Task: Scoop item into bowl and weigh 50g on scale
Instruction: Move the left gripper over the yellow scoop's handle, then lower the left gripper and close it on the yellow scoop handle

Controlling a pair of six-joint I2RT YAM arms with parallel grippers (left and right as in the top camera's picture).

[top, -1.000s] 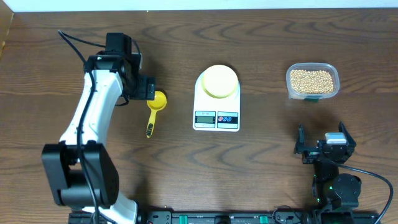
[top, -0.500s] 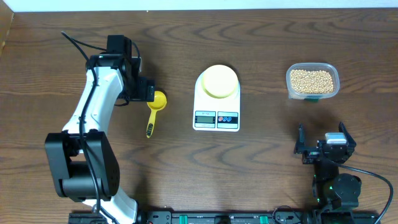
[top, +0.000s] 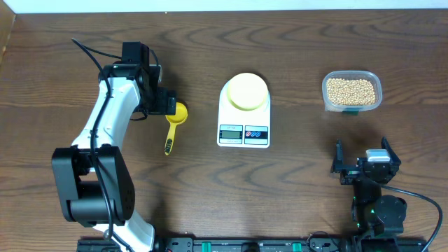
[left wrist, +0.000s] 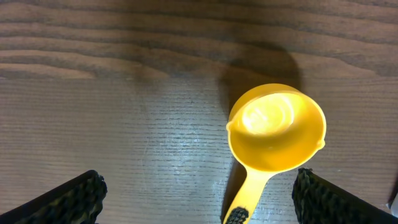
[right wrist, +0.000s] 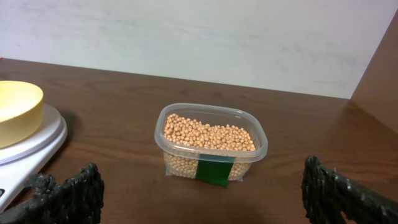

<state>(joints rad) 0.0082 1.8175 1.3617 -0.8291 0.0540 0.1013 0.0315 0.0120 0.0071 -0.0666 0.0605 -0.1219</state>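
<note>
Tan beans [top: 351, 89] [right wrist: 208, 134] fill a clear plastic tub [top: 352, 92] [right wrist: 211, 146] at the back right. The pale yellow bowl [top: 247, 92] [right wrist: 15, 109] stands empty on the white scale [top: 243, 115] [right wrist: 31, 146] in the middle. A yellow scoop [top: 173, 126] [left wrist: 273, 130] lies left of the scale, cup toward the back, handle toward the front. My left gripper [top: 166, 102] [left wrist: 199, 199] hovers open over the scoop's cup, its handle between the fingers, untouched. My right gripper [top: 365, 170] [right wrist: 202, 193] rests open near the front right, facing the tub.
The wooden table [top: 294, 182] ends at a pale wall along the back. A cable [top: 87, 50] trails from the left arm. A dark rail [top: 245, 245] runs along the front edge.
The left arm has moved slightly lower over the scoop. The right arm has not moved.
</note>
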